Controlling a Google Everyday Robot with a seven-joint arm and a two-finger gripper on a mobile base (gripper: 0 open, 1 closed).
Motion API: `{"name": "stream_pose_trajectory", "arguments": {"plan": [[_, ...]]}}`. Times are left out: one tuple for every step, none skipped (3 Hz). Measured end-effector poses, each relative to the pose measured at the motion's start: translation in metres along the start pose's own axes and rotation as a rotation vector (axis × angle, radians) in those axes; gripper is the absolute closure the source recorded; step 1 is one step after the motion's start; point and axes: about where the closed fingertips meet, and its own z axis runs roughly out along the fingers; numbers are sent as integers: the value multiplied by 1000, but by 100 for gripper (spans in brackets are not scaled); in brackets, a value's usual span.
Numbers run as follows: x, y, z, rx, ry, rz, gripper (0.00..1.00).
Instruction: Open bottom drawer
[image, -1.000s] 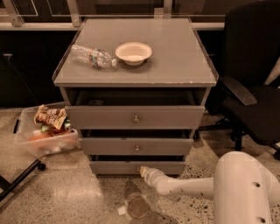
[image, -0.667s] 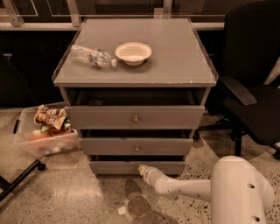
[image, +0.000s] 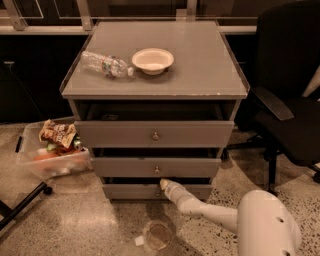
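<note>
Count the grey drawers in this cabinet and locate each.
3. The tall grey top drawer is uppermost, the mid-sized grey middle drawer below it, the short grey bottom drawer lowest, with the white gripper at its front.

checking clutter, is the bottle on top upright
No, the bottle lies on its side; the claw is at the bottom drawer front.

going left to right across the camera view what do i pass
snack bin → water bottle → hand, low at the front of the bottom drawer → office chair
</note>
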Motion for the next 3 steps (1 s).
{"name": "stream_pose_trajectory", "arguments": {"plan": [[-19, -5, 19, 5, -48, 8, 100], [-18, -6, 22, 6, -50, 4, 100], [-8, -23, 37, 50, -25, 2, 100]]}}
